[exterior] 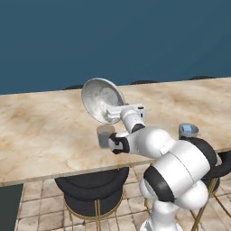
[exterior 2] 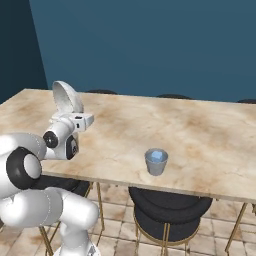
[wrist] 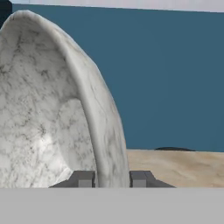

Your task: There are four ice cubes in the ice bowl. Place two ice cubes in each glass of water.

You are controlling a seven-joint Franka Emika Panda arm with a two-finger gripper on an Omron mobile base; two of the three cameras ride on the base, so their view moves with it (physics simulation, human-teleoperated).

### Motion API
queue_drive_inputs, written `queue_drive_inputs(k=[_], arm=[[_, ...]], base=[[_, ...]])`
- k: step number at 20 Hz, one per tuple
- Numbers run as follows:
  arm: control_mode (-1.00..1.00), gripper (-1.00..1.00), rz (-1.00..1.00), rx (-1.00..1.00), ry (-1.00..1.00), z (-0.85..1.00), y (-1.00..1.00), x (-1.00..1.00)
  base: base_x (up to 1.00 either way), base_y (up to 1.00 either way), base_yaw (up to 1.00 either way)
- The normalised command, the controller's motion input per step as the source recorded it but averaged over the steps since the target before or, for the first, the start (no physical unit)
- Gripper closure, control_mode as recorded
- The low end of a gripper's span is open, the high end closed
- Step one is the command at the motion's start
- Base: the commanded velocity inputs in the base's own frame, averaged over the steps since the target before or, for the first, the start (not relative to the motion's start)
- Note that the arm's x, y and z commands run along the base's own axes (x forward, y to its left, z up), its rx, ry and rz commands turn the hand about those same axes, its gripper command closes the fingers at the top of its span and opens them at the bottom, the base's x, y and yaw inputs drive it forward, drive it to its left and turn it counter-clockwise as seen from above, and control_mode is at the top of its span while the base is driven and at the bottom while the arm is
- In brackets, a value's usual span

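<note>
gripper (exterior: 109, 111) holds ice bowl (exterior: 100, 98) tipped above a glass (exterior: 105, 135).

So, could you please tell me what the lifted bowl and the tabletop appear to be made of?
The ice bowl looks like polished pale stone, perhaps marble: grey mottling, soft sheen. The table looks like beige marble or a laminate copy: brown veining, smooth flat surface.

Mottled stone-like bowl (wrist: 48, 109); marbled glossy table (exterior: 40, 131)

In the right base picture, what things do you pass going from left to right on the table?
The ice bowl tipped up on its edge in the gripper → the glass of water with ice cubes in it.
</note>
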Motion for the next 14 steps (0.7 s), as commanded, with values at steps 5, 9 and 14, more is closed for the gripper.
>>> queue_drive_inputs(k=[5, 9, 14], arm=[[-1.00, 1.00, 0.09, -0.04, -0.12, -0.01, -0.05, -0.07], [-1.00, 1.00, 0.01, -0.09, -0.01, -0.18, -0.32, -0.40], [-1.00, 1.00, 0.00, -0.05, 0.00, -0.02, -0.04, -0.04]], base=[[0.00, 0.00, 0.00], [0.00, 0.00, 0.00], [0.00, 0.00, 0.00]])
